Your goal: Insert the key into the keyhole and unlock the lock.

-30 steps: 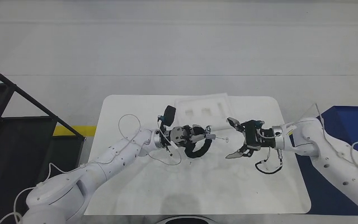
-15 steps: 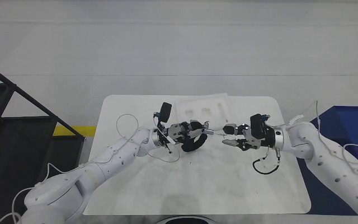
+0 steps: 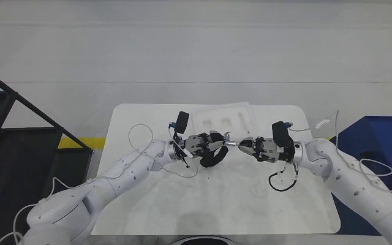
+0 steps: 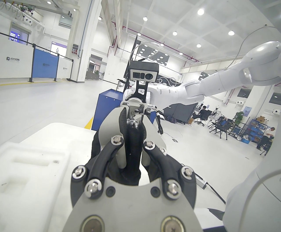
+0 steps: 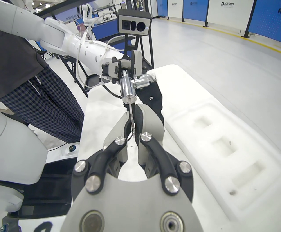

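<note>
Key [image 5: 132, 113] is pinched in the closed right hand [image 5: 134, 117], its tip set at the keyhole [image 5: 129, 100] in the end of the chrome lock [image 5: 125, 86]. The lock is clamped by its black sleeve [image 5: 154, 95] in the left hand [image 4: 131, 123]. Both are held above the tabletop [image 3: 159, 202], beside a white foam tray [image 3: 223, 116].

Bright ceiling lamps [image 4: 200, 11], soft shadows — edges bowed
</note>
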